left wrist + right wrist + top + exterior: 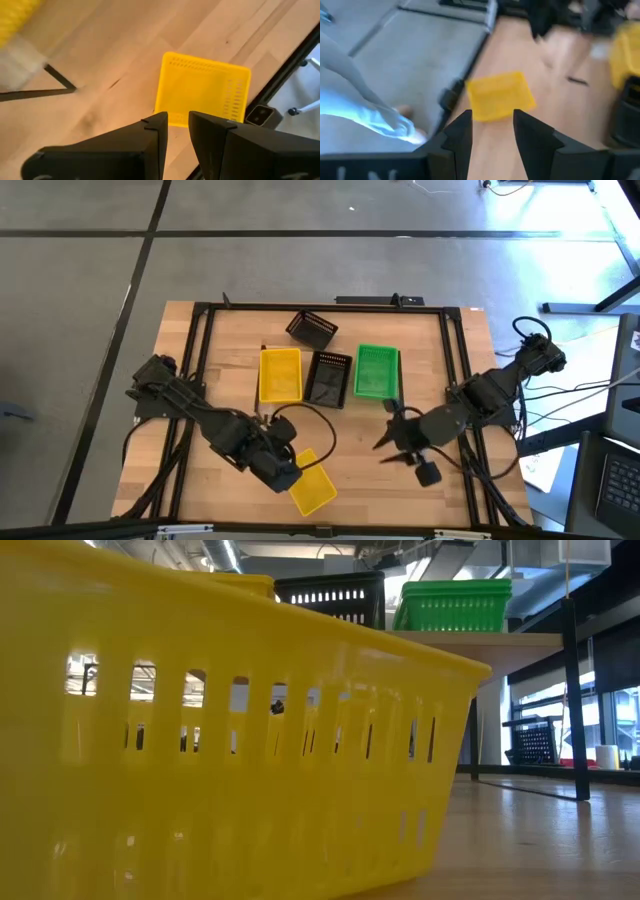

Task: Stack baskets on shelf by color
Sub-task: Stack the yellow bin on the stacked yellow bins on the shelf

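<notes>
The left gripper hangs over the near edge of the table, just beside a loose yellow basket that lies at an angle on the wood. Its two dark fingers stand a little apart with a narrow gap between them, and they pinch nothing; in the left wrist view the yellow basket shows past the tips, hollow side up, close to the table's black rail.

The right gripper hovers nearer the right edge of the table, just in front of the shelf, its fingers spread and empty. Its wrist view looks across the wood to the same yellow basket, blurred, with the grey floor beyond the table edge.

From above, the shelf carries three baskets in a row: a yellow one on the left, a black one in the middle, a green one on the right. Another black basket lies tilted on the table behind the shelf, toward the far edge.

The low view is almost filled by the slotted wall of the loose yellow basket, which hides both grippers. Over its rim only the tops of the yellow basket, the black basket and the green basket on the shelf board show. Whether any basket on the shelf holds a second one nested inside cannot be made out.
</notes>
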Controlling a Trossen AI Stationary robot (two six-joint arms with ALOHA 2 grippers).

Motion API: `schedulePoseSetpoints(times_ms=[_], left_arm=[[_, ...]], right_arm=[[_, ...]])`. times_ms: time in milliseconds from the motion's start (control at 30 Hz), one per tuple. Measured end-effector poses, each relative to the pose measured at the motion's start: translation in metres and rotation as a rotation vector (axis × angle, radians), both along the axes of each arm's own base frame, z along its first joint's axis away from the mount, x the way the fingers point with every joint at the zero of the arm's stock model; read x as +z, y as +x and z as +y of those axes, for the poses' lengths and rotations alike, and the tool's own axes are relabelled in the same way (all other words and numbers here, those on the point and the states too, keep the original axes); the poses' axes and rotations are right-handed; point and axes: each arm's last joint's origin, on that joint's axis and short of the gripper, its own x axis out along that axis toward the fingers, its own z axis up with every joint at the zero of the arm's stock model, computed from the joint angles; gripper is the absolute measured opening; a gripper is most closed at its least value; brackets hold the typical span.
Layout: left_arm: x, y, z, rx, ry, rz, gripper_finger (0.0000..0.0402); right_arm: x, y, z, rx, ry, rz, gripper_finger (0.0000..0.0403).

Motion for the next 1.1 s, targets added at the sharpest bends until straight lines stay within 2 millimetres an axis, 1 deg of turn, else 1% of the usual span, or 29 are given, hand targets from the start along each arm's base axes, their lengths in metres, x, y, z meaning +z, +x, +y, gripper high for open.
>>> schedulePoseSetpoints(times_ms=[200,367,500,667,967,1100], left_arm=[[-0.035,0.008,-0.006,-0.019,-0.013,-0.007,0.0069],[-0.057,0.010,-0.008,-0.040,-0.016,-0.016,0.0069],[-0.069,0.009,-0.011,-0.063,-0.023,-0.004,0.0069],[-0.076,0.008,-0.012,-0.070,-0.024,0.005,0.0069],[-0.076,0.009,-0.009,-0.067,0.022,-0.008,0.0069],[-0.084,0.012,-0.010,-0.064,0.040,0.008,0.0069]], right_arm=[[0.010,-0.002,0.015,0.064,0.080,-0.093,0.0139],[0.013,-0.005,0.021,0.072,0.124,-0.110,0.0139],[0.013,-0.007,0.025,0.076,0.138,-0.098,0.0139],[0.013,-0.011,0.029,0.090,0.148,-0.091,0.0139],[0.013,-0.018,0.038,0.134,0.140,-0.092,0.0139],[0.012,-0.019,0.039,0.140,0.140,-0.091,0.0139]])
